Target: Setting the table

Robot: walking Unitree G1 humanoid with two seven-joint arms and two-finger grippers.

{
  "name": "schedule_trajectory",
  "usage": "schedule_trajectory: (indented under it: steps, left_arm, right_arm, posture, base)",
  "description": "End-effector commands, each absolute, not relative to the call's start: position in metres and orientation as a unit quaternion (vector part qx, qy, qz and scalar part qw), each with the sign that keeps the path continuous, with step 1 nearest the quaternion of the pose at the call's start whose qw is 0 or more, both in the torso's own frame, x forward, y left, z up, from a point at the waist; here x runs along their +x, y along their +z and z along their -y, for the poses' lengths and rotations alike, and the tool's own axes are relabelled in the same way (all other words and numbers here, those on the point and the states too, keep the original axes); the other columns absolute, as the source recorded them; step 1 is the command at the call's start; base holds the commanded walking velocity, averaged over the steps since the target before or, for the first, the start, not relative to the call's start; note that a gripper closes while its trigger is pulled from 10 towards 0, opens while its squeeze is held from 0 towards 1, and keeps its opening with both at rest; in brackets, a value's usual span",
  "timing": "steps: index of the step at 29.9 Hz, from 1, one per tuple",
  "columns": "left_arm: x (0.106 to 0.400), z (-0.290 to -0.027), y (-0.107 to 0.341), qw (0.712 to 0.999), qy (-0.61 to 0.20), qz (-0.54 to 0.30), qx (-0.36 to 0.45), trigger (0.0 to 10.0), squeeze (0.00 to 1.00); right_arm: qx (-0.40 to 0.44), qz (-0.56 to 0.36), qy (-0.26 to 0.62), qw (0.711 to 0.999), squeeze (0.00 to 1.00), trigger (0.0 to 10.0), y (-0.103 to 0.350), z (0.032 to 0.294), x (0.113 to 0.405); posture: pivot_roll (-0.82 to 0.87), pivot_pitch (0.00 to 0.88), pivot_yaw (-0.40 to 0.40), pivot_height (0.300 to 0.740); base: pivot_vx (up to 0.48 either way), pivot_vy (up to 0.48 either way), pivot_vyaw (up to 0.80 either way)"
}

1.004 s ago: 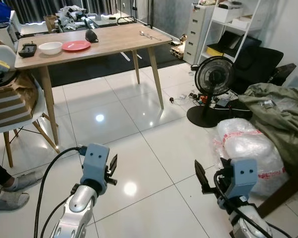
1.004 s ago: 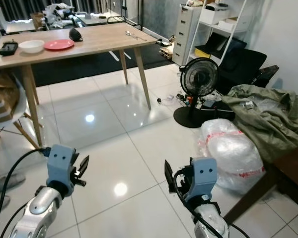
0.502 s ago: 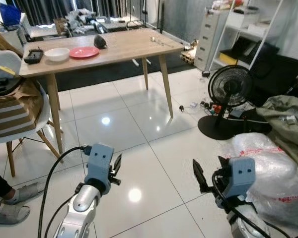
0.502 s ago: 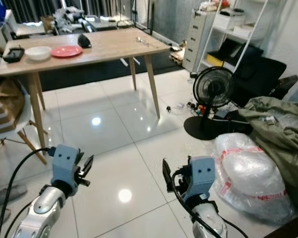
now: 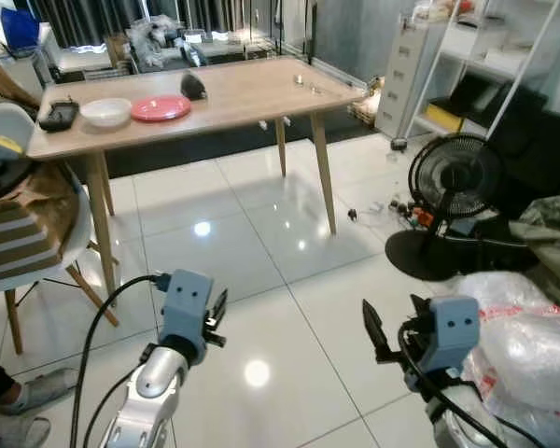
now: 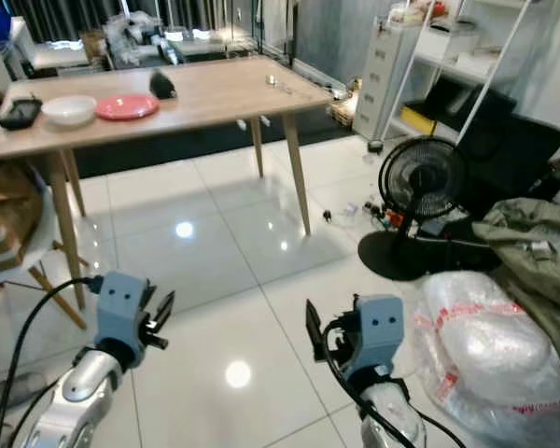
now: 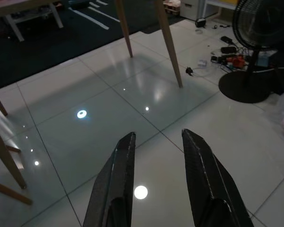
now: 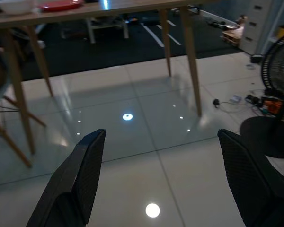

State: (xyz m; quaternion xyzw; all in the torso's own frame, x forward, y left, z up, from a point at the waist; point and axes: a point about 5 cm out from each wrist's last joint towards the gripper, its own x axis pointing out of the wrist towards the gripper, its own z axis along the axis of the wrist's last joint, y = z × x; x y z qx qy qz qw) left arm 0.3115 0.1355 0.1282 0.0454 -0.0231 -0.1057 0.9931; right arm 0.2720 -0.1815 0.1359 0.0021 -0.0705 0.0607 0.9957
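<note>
Currently logged, task items first: red plate [image 5: 161,107] and white bowl [image 5: 105,112], side by side near the left end of the wooden table [image 5: 252,89]; a dark rounded object [image 5: 194,86] just behind the plate; small cutlery-like pieces [image 5: 306,85] toward the far right end, too small to identify. All well ahead of me, across open white tile floor [image 5: 261,280].

Step in hand, as I judge it: approach the table. To do it well I should walk toward the table's near long edge, steer between the chair [image 5: 23,215] on my left and the standing fan [image 5: 453,182] with its floor cables on my right, and stop close enough to reach the dishes.

Left gripper [image 7: 154,156]: low before me over the tiles, jaws moderately parted, holding nothing, touching nothing.

Right gripper [image 8: 163,156]: same height, jaws spread wide, empty, touching nothing.

Also noted: plastic-wrapped bundle [image 5: 532,327] on the floor to my right; a person's shoe [image 5: 14,429] at lower left.
</note>
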Motion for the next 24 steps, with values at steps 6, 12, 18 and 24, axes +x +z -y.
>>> schedule_trajectory:
  steps: [6,12,18,24]
  left_arm:
    - [0.3101,-0.1327,0.1227,0.993,-0.11,0.012,0.048,10.0,0.0]
    - [0.3102,-0.1331,0.1228,0.993,-0.109,0.012,0.048,10.0,0.0]
    - [0.3101,-0.1331,0.1228,0.993,-0.109,0.013,0.047,10.0,0.0]
    - [0.31,-0.133,0.1226,0.993,-0.109,0.012,0.047,10.0,0.0]
  right_arm:
    - [-0.002,0.065,0.053,0.996,0.0,10.0,0.1325,0.1846,0.2702]
    - [-0.003,0.064,0.054,0.997,0.0,10.0,0.1321,0.1845,0.2702]
    - [-0.003,0.063,0.054,0.997,0.0,10.0,0.1317,0.1845,0.2702]
    - [-0.003,0.063,0.054,0.997,0.0,10.0,0.1316,0.1846,0.27]
  posture:
    - [-0.04,0.079,0.109,0.74]
    - [-0.04,0.083,0.107,0.74]
    - [-0.04,0.084,0.106,0.74]
    - [-0.04,0.084,0.106,0.74]
  base:
    - [0.444,0.0,0.0]
    - [0.445,0.0,0.0]
    - [0.444,0.0,0.0]
    - [0.443,0.0,0.0]
